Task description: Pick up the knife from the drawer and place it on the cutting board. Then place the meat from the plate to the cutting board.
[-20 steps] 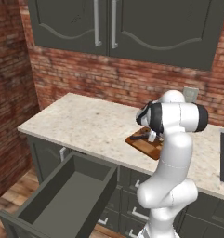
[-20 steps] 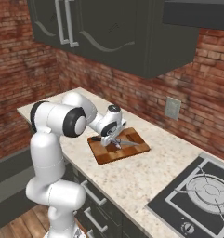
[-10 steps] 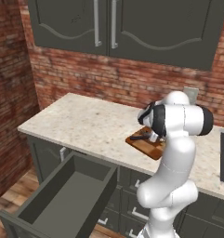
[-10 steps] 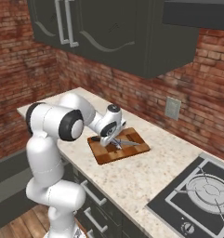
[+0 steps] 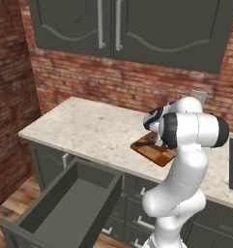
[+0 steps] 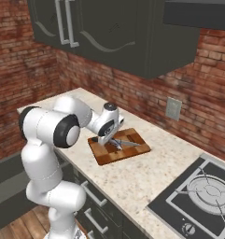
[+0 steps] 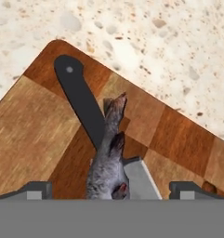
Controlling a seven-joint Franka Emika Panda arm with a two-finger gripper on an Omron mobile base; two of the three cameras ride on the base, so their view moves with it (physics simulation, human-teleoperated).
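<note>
1. Hand view gives us the clearest look: the knife (image 7: 85,109) lies flat on the cutting board (image 7: 29,139). Its black handle runs from about 11 o'clock near the board's rounded corner down toward 5 o'clock, where the silver blade begins.
2. We read the knife's long axis as a diagonal across that view, handle end toward 11 o'clock, blade toward 5 o'clock; the tip is hidden at the bottom edge.
3. We see a grey piece of meat (image 7: 108,158) lying over the junction of handle and blade, its own long axis nearly upright in the view, its narrow end toward 12 o'clock.
4. We find the gripper (image 7: 111,188) spread wide, its two dark fingertips far apart at 7 and 5 o'clock of the view, holding nothing; meat and knife lie between them on the board.
5. From the right base view, we see the gripper (image 6: 115,140) close above the cutting board (image 6: 102,154), which rests on the speckled counter (image 6: 146,177) at 9 o'clock from the stove (image 6: 202,196).
6. From the left base view, we see the drawer (image 5: 65,208) pulled out at 7 o'clock of the board (image 5: 154,154), with the arm's bulk covering much of the board.
</note>
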